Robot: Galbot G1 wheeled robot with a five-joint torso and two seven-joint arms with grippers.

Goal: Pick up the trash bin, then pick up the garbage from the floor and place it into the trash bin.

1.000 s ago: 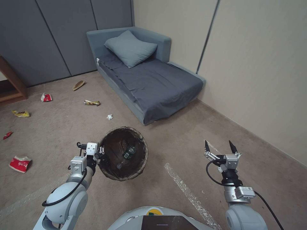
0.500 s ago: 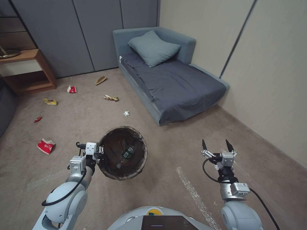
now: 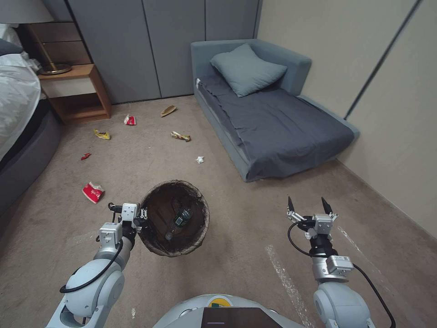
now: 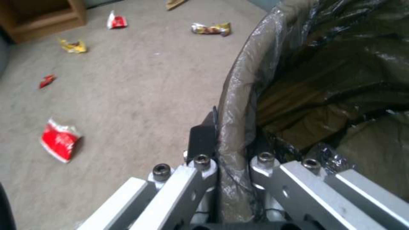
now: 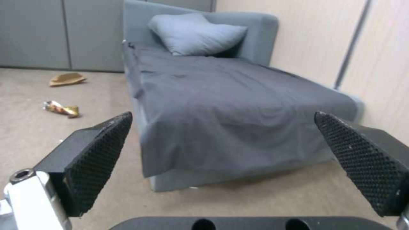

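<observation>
Left gripper [image 3: 142, 217] clamps trash bin [image 3: 198, 232] rim; right gripper [image 3: 309, 206] wide open, empty.

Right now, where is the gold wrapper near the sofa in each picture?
Head: wrapper on carpet, left of the sofa.
Left wrist: wrapper on carpet, beyond the bin rim.
Right wrist: wrapper on carpet, beside the sofa.
Shared landmark: the tan scrap just beyond it.

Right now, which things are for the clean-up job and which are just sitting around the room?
For the job:
- trash bin, held at its rim by the left tool
- bottle already inside it
- red carton
- yellow wrapper
- snack wrapper
- tissue
- tan paper scrap
- right tool, open, empty

Just sitting around:
- sofa
- pillow
- bedside shelf
</observation>
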